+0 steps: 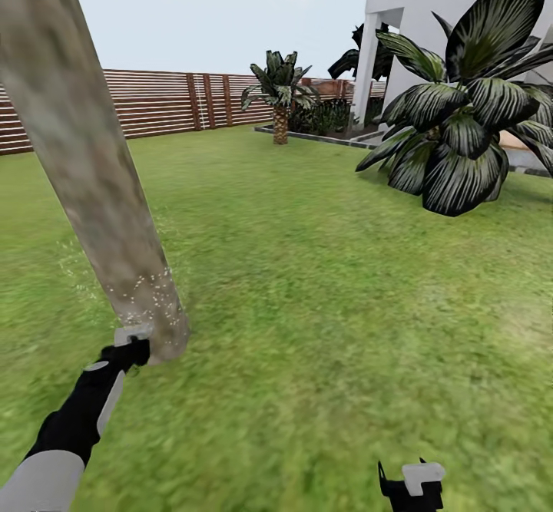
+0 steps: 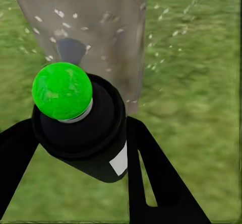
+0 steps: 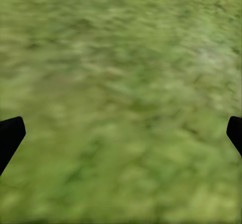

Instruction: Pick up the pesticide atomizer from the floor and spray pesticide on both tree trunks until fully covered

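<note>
Green lawn fills most of the head view, with a brown slatted fence running across the upper left and a white house in the upper right corner. Across the left side of that frame leans a thick mottled tree trunk, its base meeting the grass at lower left. A broad-leaved striped plant spreads along the right edge, and a smaller palm-like plant stands at upper centre near the fence.

White specks of pesticide dot the lowest part of the trunk and drift over the grass just beside it; in the left wrist view the same specks lie scattered over the bark.

At the lower left the left gripper sits right at the foot of the trunk. Its dark fingers are clamped around the pesticide atomizer, a black bottle with a green ball top and a small white label, pointed at the trunk close ahead.

At the bottom edge, right of centre, the right gripper hangs over bare grass. Its fingertips stand at opposite edges of the right wrist view, spread wide with nothing between them.
</note>
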